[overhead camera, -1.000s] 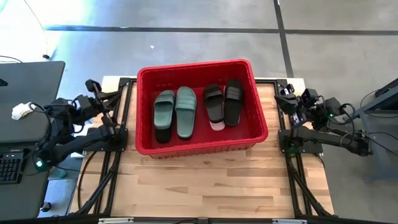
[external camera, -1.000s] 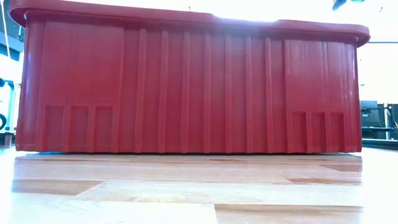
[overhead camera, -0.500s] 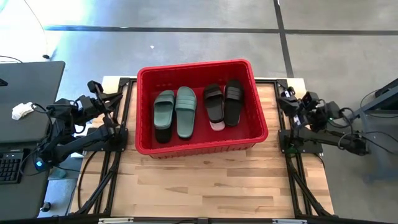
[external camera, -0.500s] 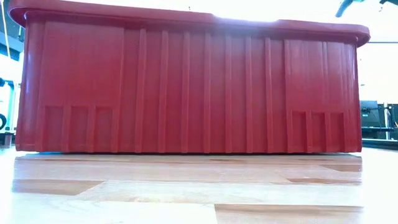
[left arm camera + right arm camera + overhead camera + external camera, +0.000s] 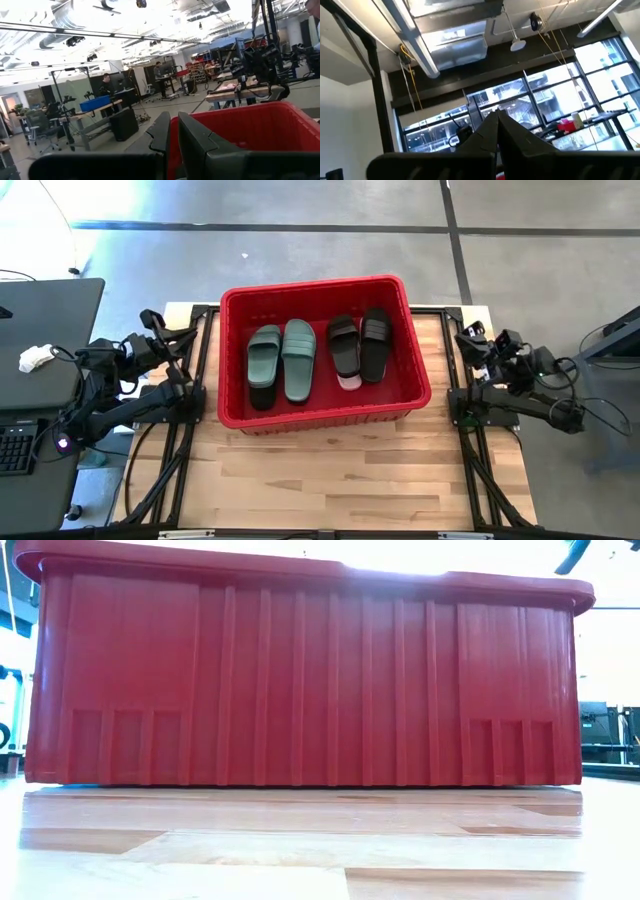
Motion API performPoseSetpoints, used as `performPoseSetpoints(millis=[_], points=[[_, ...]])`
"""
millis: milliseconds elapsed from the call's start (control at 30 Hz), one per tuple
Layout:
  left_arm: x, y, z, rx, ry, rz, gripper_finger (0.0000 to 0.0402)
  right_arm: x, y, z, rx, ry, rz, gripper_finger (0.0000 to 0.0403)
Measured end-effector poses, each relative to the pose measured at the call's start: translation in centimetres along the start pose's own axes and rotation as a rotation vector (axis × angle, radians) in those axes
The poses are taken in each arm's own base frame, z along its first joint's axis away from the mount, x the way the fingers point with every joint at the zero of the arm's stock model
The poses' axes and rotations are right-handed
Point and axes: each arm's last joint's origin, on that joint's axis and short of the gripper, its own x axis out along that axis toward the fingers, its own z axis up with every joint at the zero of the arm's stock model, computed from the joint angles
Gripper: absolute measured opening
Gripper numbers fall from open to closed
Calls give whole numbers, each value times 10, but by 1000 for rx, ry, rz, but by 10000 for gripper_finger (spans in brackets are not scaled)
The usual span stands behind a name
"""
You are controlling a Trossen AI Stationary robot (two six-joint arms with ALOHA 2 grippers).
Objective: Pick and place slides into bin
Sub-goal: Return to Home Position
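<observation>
The red bin [image 5: 310, 284] stands on the far half of the wooden table and fills the low view [image 5: 300, 680]. In it lie slides side by side: two sage green [image 5: 283, 360] on the left and two black [image 5: 361, 345] on the right. Under these, a pale pink edge [image 5: 349, 382] and a black toe [image 5: 261, 396] show. My left gripper [image 5: 158, 322] is shut and holds nothing, raised at the table's left edge, pointing over the bin's rim [image 5: 250, 135]. My right gripper [image 5: 468, 335] is shut, holds nothing and is raised at the right edge.
Black frame rails [image 5: 190, 410] run along both sides of the table under the arms. A dark desk with a keyboard [image 5: 40, 380] stands to the left. Wooden tabletop [image 5: 330, 470] stretches between the bin and the near edge.
My right arm has drawn back from the bin toward the table's right edge and sunk a little, its gripper staying shut. The slides and the bin have not moved.
</observation>
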Motion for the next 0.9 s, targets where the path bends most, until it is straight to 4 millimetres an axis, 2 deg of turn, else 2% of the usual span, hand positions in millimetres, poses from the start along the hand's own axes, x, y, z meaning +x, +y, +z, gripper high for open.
performPoseSetpoints(millis=[133,267,367,733,900], points=[[3,-2,-6,-17,16,-7,26,0,-2,-7,4,-3,3,0],[12,-6,-25,-54,63,-16,26,-2,-10,-28,47,-31,12,0],[16,-8,-29,-55,26,-11,26,-3,-13,-35,66,-26,10,0],[29,-20,-73,-118,142,-70,26,-7,-24,-64,140,76,-53,0],[31,-22,-82,-129,170,-75,26,-8,-27,-72,162,165,-88,0]])
